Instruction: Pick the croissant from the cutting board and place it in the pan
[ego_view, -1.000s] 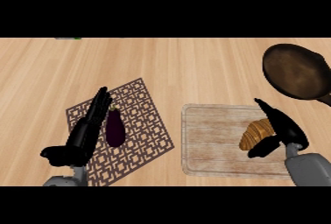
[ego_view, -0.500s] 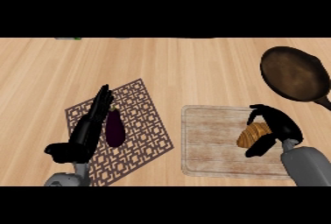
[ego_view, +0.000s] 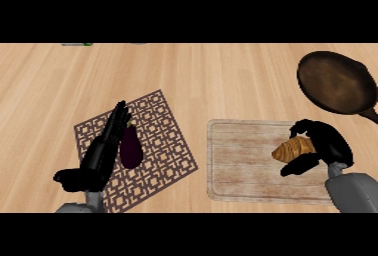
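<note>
One croissant lies on the one cutting board, at its right end, pinched between the curled fingers and thumb of the right hand. One dark pan sits beyond that hand, apart from the board, bare counter between them. Far to its left, the left hand, fingers straight, rests beside one eggplant on one patterned mat.

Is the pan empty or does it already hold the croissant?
Empty. The pan shows only its bare dark inside; the croissant is over the cutting board, with the right hand curled round it.
</note>
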